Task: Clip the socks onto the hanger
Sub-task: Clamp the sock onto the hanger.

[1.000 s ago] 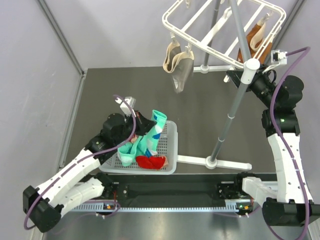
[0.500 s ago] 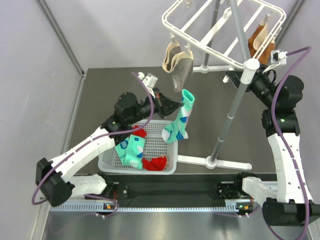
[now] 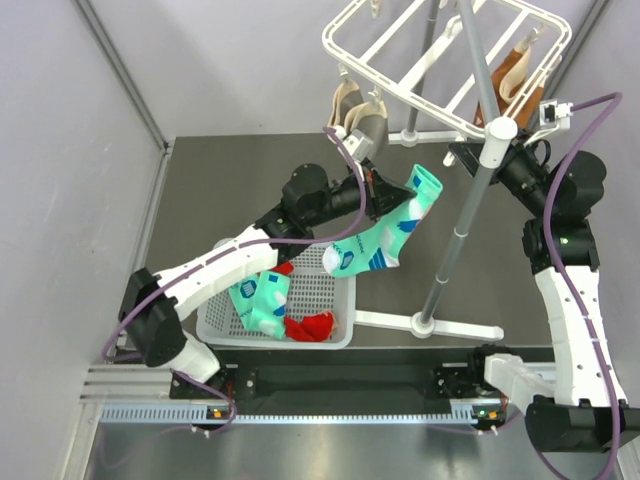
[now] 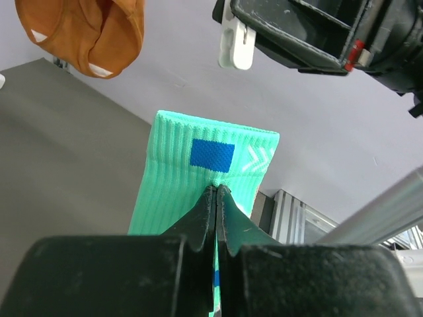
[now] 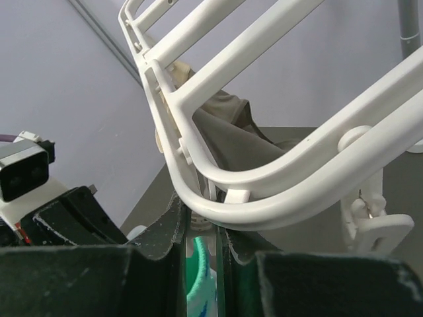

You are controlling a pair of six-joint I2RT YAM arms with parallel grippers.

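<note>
One mint-green sock is held in the air between the basket and the hanger, clamped near its cuff by the left end effector. The carrying step is judged to be in hand; next, the cuff must be raised to a clip. The right end effector is set at the frame's rim; whether it grips cannot be told. Red socks lie in the basket on a dark grey surface, enclosed by pale walls.

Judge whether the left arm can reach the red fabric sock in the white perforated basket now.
Probably not: its pincer is shut on a mint-green fabric sock, raised above the basket.
</note>
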